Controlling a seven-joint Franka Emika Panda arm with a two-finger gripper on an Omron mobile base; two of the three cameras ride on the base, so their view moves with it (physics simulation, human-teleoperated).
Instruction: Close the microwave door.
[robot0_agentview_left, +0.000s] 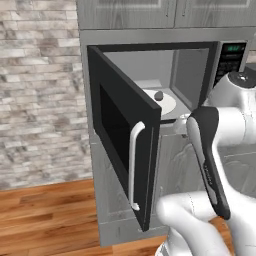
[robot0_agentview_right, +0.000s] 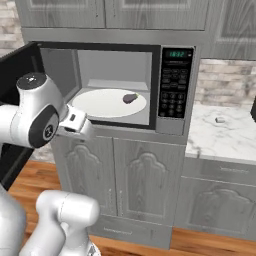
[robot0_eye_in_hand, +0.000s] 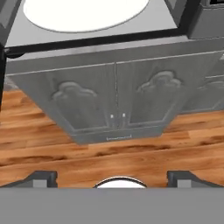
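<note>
The microwave (robot0_agentview_left: 190, 75) is built in between grey cabinets, and its white turntable (robot0_agentview_right: 107, 102) carries a small dark object (robot0_agentview_right: 130, 98). The keypad panel (robot0_agentview_right: 175, 82) sits on its right side. The microwave door (robot0_agentview_left: 117, 125) stands swung far out to the left, with its white bar handle (robot0_agentview_left: 133, 165) on the free edge. That door also shows as a black panel (robot0_agentview_right: 12, 65) behind my arm. My hand (robot0_agentview_left: 181, 123) hovers in front of the microwave's lower front edge, right of the door. My gripper (robot0_eye_in_hand: 113, 178) is open, its fingertips (robot0_eye_in_hand: 43, 178) wide apart with nothing between them.
Grey cabinet doors (robot0_eye_in_hand: 116, 96) stand below the microwave, above a wood floor (robot0_eye_in_hand: 109, 157). A marble counter (robot0_agentview_right: 225, 135) runs to the right, and a brick wall (robot0_agentview_left: 40, 90) lies to the left. Upper cabinets (robot0_agentview_right: 115, 15) hang above the microwave.
</note>
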